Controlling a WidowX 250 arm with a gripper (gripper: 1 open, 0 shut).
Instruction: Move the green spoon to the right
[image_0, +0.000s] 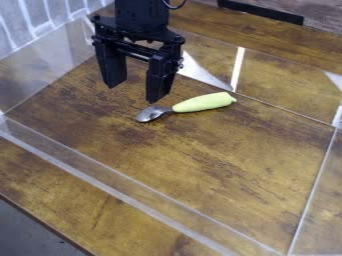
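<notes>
The green spoon (190, 106) lies flat on the wooden table (201, 160), its thick yellow-green handle pointing right and its small silver bowl at the left end. My black gripper (135, 85) hangs pointing down just left of and above the spoon's bowl. Its two fingers stand wide apart with nothing between them, so it is open. The right finger's tip is close to the spoon's bowl; I cannot tell if they touch.
Clear acrylic walls (160, 205) fence the wooden work area on the front, left and right sides. A tilted clear panel (238, 70) stands behind the spoon. Bare wood stretches to the spoon's right and toward the front.
</notes>
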